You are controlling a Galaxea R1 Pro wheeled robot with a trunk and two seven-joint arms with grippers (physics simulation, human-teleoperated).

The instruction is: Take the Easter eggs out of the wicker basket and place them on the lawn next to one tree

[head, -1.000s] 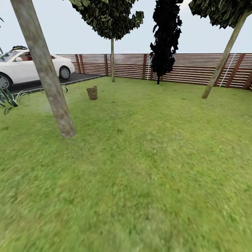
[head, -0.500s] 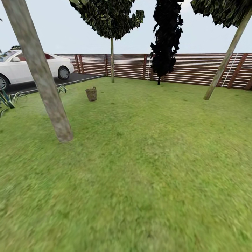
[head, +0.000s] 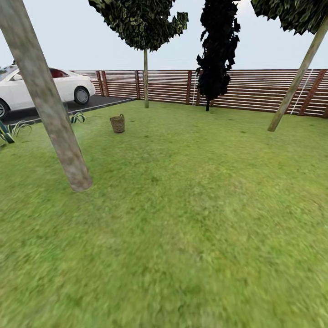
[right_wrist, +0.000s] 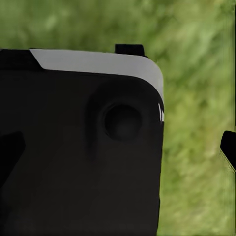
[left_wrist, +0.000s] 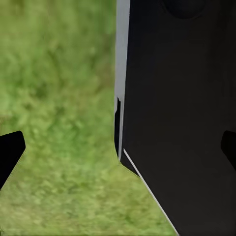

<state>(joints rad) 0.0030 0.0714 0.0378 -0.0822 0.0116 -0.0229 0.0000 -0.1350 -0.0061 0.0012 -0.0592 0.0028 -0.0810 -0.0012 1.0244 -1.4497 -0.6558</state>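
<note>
1. Far off in the upper left of the head view, the basket point(head: 117, 123) stands upright on the lawn point(head: 191, 218), near the grass edge; it is too small to tell what lies inside it.
2. Nearer, at the left of the frame, a leaning tree point(head: 48, 107) rises from the grass, its trunk tilting toward the upper left corner and its base well apart from the basket.
3. Behind the basket, a thin trunk point(head: 146, 79) with a dark leafy crown stands by the fence point(head: 246, 89), which runs across the upper part of the frame.
4. A black-leaved tree point(head: 217, 50) stands at upper centre, and another leaning trunk point(head: 298, 77) rises at the upper right.
5. At the upper left edge, a white car point(head: 43, 89) sits on the dark driveway point(head: 98, 101), with spiky plants point(head: 13, 130) at the grass edge below it.
6. The left wrist view looks down on grass beside a dark panel of the robot body point(left_wrist: 182, 123); the left pincer point(left_wrist: 120, 150) shows black tips at both side edges, set wide apart and holding nothing.
7. The right wrist view shows the same dark body point(right_wrist: 83, 147) over grass; the right pincer point(right_wrist: 120, 147) is likewise wide and empty, its tips at opposite edges.
</note>
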